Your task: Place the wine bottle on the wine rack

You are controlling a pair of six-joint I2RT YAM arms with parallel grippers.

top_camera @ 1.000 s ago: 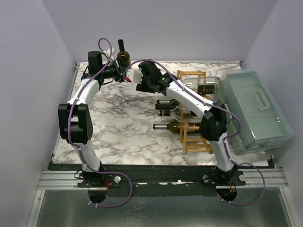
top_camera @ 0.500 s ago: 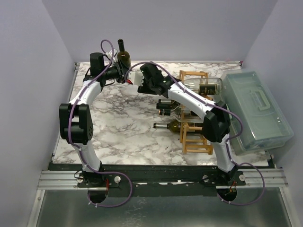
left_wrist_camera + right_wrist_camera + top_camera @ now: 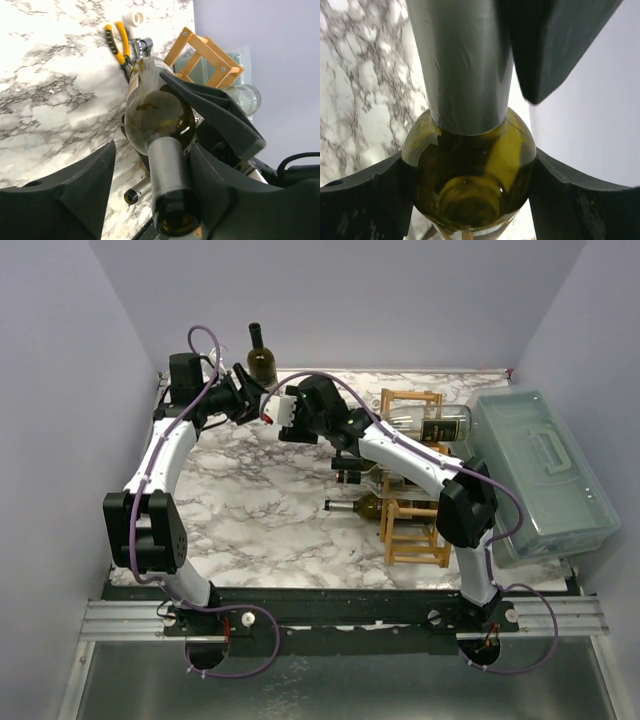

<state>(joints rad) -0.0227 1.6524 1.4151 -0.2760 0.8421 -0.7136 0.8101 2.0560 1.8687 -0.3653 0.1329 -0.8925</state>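
Bottle (image 3: 262, 358): upright, far-left corner, unracked. Right gripper (image 3: 470, 192): clamped on its body. Left gripper (image 3: 150, 197): spread about neck. Rack (image 3: 412, 542): well apart; carry and placement outstanding.

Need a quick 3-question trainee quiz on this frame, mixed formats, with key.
1. True or false: the wine rack has no bottles in it yet.
2. Pick one. The wine bottle at the far left of the table is: A) upright, neck up; B) lying on its side; C) upside down.
3. Which arm's tool has a finger pressed against each side of that bottle's shoulder?

Key
1. False
2. A
3. The right tool
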